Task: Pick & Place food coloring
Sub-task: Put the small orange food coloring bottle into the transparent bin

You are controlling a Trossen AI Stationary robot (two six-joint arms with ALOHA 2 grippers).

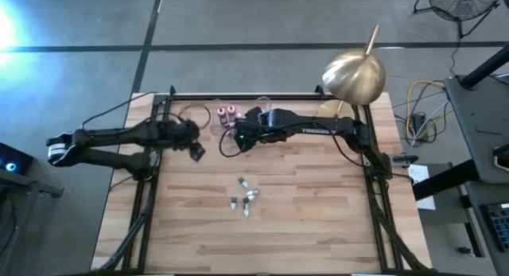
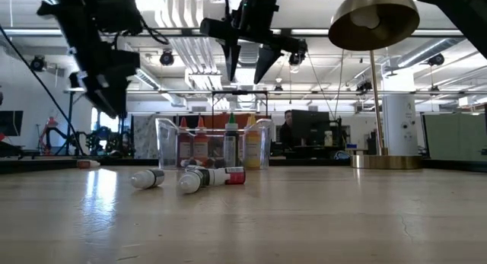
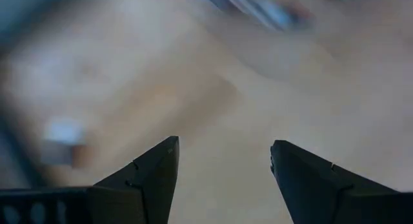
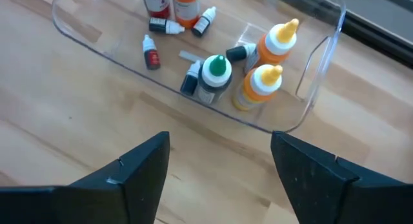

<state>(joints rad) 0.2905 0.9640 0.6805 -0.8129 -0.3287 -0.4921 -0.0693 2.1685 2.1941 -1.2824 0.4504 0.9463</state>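
Several tiny food coloring bottles (image 1: 245, 195) lie on their sides on the wooden table near its middle, also seen in the low view (image 2: 194, 179). More tiny ones (image 4: 151, 53) lie inside the clear plastic tray (image 4: 293, 124) at the far edge, beside larger upright bottles with orange (image 4: 264, 82) and green (image 4: 215, 70) caps. My right gripper (image 4: 219, 156) hangs open above the table just near of the tray, nothing between its fingers. My left gripper (image 1: 196, 153) is open over bare wood to the tray's left; its wrist view (image 3: 222, 156) is blurred.
A brass dome lamp (image 1: 354, 75) stands at the far right corner, its shade high above the table. Black frame rails (image 1: 151, 188) run along the table's sides. Bare wood (image 1: 262, 244) lies near of the loose bottles.
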